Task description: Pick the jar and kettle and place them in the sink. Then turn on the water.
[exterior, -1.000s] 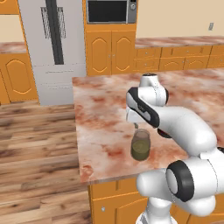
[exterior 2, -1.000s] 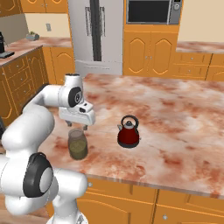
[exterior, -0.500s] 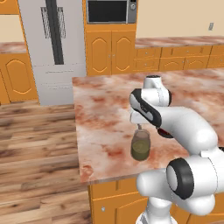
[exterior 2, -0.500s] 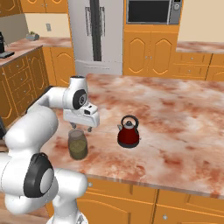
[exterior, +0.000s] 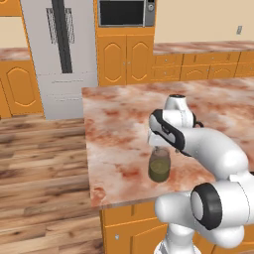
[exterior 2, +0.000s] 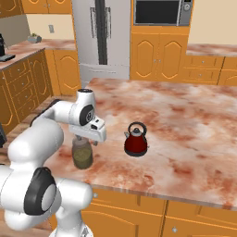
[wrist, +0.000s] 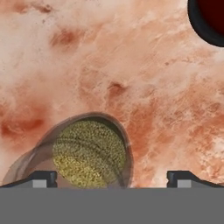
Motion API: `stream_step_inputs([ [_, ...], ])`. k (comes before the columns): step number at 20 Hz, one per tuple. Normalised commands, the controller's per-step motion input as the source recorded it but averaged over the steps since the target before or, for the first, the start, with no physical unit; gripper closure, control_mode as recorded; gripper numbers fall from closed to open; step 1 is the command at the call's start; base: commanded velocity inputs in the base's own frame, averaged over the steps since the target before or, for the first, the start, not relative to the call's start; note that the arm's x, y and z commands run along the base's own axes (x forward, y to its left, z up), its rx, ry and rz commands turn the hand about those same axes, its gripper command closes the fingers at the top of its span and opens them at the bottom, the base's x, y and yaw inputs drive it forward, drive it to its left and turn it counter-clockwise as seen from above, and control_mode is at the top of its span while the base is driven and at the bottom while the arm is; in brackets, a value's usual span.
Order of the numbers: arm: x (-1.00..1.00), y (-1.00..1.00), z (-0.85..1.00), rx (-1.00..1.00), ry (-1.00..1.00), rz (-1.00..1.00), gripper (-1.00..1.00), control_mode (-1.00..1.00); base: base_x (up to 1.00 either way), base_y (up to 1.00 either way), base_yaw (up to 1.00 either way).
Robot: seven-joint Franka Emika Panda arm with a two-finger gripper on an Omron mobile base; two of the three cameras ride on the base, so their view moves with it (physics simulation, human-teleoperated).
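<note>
Looking straight down from the hand view, the jar [wrist: 83, 153] shows its olive fill, mouth up, long axis vertical. The right base view adds the kettle [exterior 2: 136, 140] beside it on the counter [exterior 2: 185, 134]. Gripper [wrist: 111, 177] spread wide above the jar, grasping nothing.

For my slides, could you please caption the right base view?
Open gripper poised just above the jar on the marble counter, kettle standing beside it.

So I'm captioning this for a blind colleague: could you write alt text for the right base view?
The robot's open gripper hangs directly over a glass jar near the front edge of a marbled counter. A dark-red kettle stands to the jar's right, apart from it.
</note>
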Motion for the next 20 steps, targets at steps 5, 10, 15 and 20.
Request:
stream_step_inputs([
  [5,0.0,0.0,-0.19,0.0,0.0,0.0,-1.0,-1.0,0.0,0.0,0.0],
  [10,0.0,0.0,-0.09,0.0,0.0,0.0,-1.0,-1.0,0.0,0.0,0.0],
  [15,0.0,0.0,-0.04,0.0,0.0,0.0,-1.0,-1.0,0.0,0.0,0.0],
  [20,0.0,0.0,-0.15,0.0,0.0,0.0,-1.0,-1.0,0.0,0.0,0.0],
])
